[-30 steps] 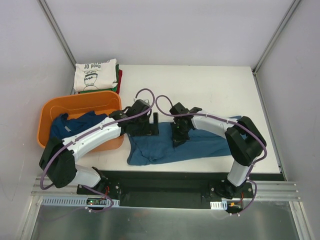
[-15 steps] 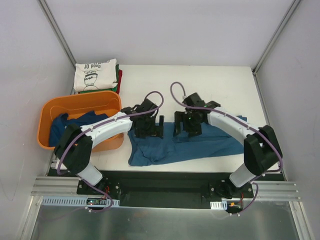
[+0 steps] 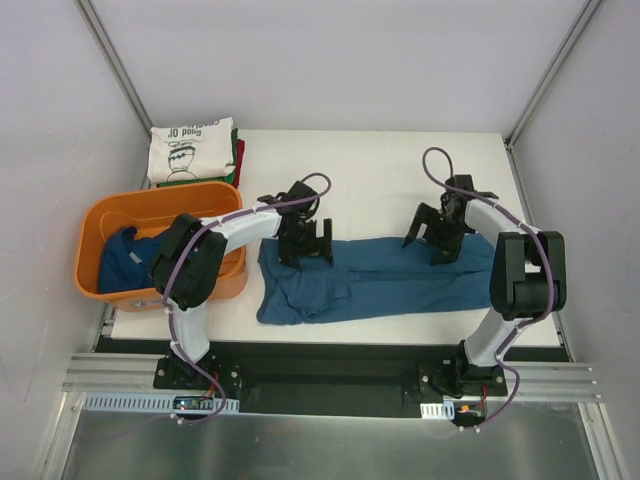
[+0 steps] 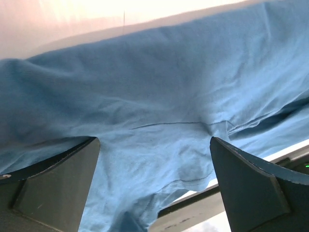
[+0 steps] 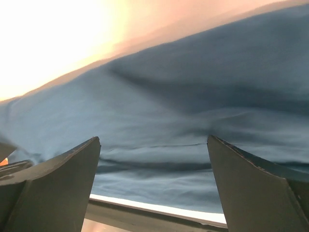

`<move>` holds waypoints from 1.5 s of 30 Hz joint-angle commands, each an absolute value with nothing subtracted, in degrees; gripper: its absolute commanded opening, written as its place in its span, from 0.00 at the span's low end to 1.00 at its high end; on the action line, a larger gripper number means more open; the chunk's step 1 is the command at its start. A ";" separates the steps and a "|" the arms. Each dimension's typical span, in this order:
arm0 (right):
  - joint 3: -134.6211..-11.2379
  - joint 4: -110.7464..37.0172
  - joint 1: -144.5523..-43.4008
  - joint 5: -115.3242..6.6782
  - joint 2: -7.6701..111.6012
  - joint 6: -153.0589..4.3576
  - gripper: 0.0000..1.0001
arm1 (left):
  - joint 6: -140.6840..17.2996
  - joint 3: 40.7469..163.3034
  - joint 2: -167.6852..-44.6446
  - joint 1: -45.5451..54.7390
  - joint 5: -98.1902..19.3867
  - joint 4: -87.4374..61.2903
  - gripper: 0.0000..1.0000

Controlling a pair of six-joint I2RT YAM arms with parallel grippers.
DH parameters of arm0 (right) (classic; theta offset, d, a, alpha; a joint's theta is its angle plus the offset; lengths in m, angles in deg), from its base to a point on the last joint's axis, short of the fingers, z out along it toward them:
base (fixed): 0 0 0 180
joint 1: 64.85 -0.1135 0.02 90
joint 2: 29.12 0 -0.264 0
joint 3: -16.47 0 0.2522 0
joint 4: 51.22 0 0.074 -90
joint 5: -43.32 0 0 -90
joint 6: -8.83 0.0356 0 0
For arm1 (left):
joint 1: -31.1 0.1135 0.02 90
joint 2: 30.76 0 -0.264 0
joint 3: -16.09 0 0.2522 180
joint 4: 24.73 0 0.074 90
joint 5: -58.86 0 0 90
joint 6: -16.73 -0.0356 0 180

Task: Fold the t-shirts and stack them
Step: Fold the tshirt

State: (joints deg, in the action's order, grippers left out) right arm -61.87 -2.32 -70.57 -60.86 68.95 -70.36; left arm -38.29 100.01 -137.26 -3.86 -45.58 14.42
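Since a second ago the right gripper has swung from mid-table out to the right and spread its fingers wide, and the dark blue t-shirt now lies stretched lengthwise across the near half of the table. The left gripper, fingers also spread wide, sits low over the shirt's left part; neither holds anything. Another blue t-shirt lies in the orange tub at left, with the folded stack, cream on top, behind it.
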 commanded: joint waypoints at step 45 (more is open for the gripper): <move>-96.06 -0.19 -78.20 -69.27 83.18 -76.07 0.97 | -45.07 113.29 -125.08 -11.26 -35.81 -2.98 0.99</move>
State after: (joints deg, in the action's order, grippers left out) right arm -86.59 -0.14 -76.01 -69.56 74.59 -75.27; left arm -41.55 124.25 -134.55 -8.13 -47.59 -8.75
